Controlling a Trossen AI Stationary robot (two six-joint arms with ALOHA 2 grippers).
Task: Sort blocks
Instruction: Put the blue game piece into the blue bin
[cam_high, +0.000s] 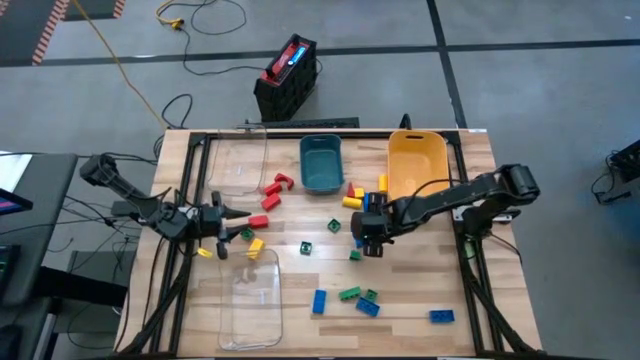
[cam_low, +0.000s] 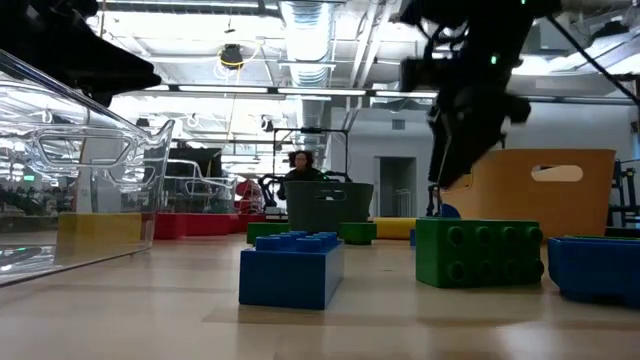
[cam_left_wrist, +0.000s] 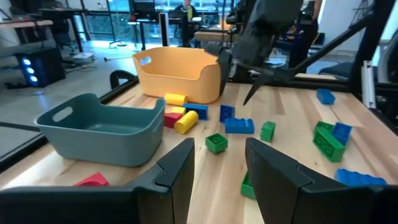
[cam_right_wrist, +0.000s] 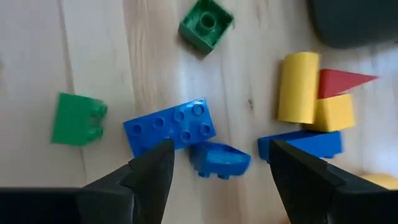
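The right gripper (cam_right_wrist: 217, 163) pointed down at the counter (cam_high: 420, 290) with its fingers (cam_right_wrist: 152, 168) spread wide and empty. Between them lay a small rounded blue block (cam_right_wrist: 221, 160), touching a flat blue block (cam_right_wrist: 169, 127) at its ten o'clock. A green block (cam_right_wrist: 77, 118) sat at nine o'clock from that pair, another green one (cam_right_wrist: 206, 23) at twelve, and a yellow cylinder block (cam_right_wrist: 297, 87) with a red wedge (cam_right_wrist: 342, 81) at two o'clock.

The left gripper (cam_left_wrist: 219, 163) hung near the counter's left edge, its fingers (cam_left_wrist: 180, 167) parted by a narrow gap with nothing between them. Ahead of it stood the teal bin (cam_left_wrist: 99, 127) and, beyond, the yellow bin (cam_left_wrist: 180, 73).

Seen from above, other blocks lay scattered: red ones (cam_high: 272, 188) at eight o'clock from the teal bin, blue and green ones (cam_high: 358, 298) toward six o'clock. A clear tray (cam_high: 250, 300) lay at seven o'clock.
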